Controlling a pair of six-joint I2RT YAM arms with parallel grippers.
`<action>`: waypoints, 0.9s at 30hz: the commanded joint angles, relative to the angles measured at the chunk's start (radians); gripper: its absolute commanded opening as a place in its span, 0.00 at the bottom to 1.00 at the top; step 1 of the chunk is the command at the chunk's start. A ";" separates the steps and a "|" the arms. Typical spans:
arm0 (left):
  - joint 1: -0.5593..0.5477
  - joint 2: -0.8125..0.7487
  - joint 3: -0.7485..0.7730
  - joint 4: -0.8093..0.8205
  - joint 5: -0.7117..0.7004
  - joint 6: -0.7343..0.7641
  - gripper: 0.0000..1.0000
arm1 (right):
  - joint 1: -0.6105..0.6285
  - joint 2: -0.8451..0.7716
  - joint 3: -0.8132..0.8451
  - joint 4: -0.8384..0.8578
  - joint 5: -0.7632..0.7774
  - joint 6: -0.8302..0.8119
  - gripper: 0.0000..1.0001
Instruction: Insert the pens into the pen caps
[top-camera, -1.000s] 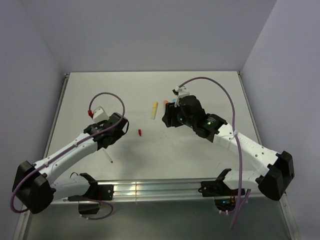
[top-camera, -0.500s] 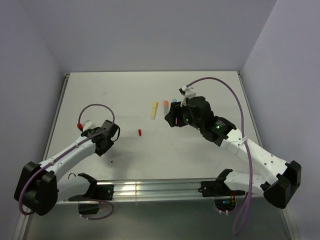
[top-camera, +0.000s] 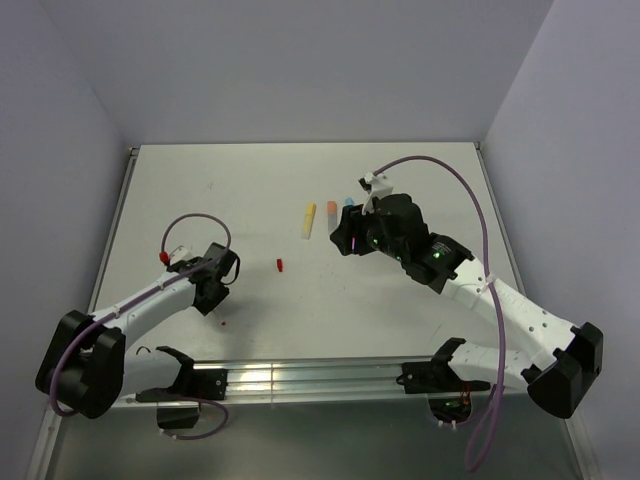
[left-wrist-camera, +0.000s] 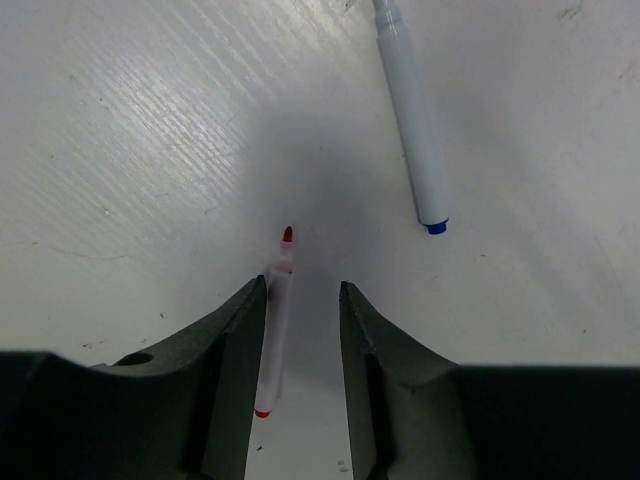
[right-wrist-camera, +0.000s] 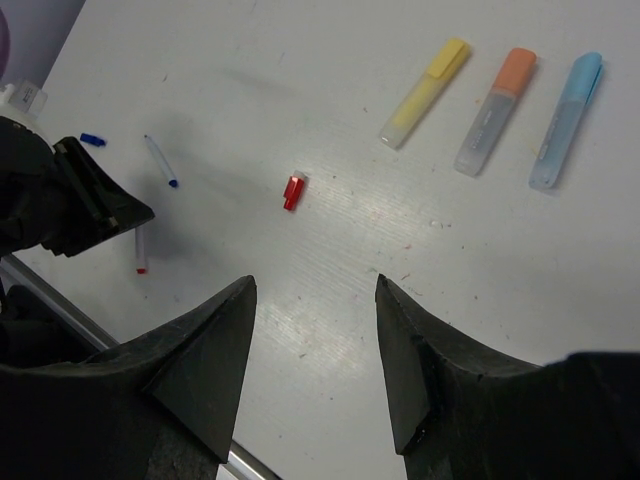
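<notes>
Moved: over the past second my left arm (top-camera: 150, 295) has folded back and sunk low toward the left side of the table (top-camera: 420, 170). My right arm (top-camera: 470, 285) has drifted a little to the right. In the last half second neither has shifted much.
left arm: stretched low from its base, forearm nearly flat, wrist tipped down at the table.
left end effector (left-wrist-camera: 300, 290): a narrow gap, with the fingers astride the red pen (left-wrist-camera: 272, 340). The pen lies against one finger with space to the other, so it is not clamped.
red pen: flat on the table, its red tip reaching out past my fingertips.
dark-blue pen (left-wrist-camera: 410, 120): flat on the table just beyond and to one side, apart from the red pen.
right arm: elbow bent, reaching inward, wrist raised over the table and looking down.
right end effector (right-wrist-camera: 315, 290): wide, holding nothing, well above the table.
red cap (right-wrist-camera: 293, 191): alone mid-table between my two arms, well apart from the red pen.
dark-blue cap (right-wrist-camera: 92, 139): near the dark-blue pen, by my left wrist.
markers: the yellow marker (right-wrist-camera: 425, 92), orange marker (right-wrist-camera: 497, 110) and light-blue marker (right-wrist-camera: 566, 120) lie in a row, side by side and not touching. Each seems to wear its cap, though at this size I cannot be sure.
</notes>
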 joint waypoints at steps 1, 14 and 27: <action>0.002 0.009 -0.018 0.037 0.010 -0.002 0.39 | -0.009 -0.029 -0.008 0.036 0.004 -0.015 0.59; 0.004 0.043 -0.047 0.091 0.039 -0.002 0.05 | -0.009 -0.016 -0.008 0.036 -0.009 -0.018 0.58; -0.237 -0.108 0.377 -0.036 -0.036 -0.051 0.00 | -0.009 -0.003 -0.031 0.177 -0.424 -0.023 0.59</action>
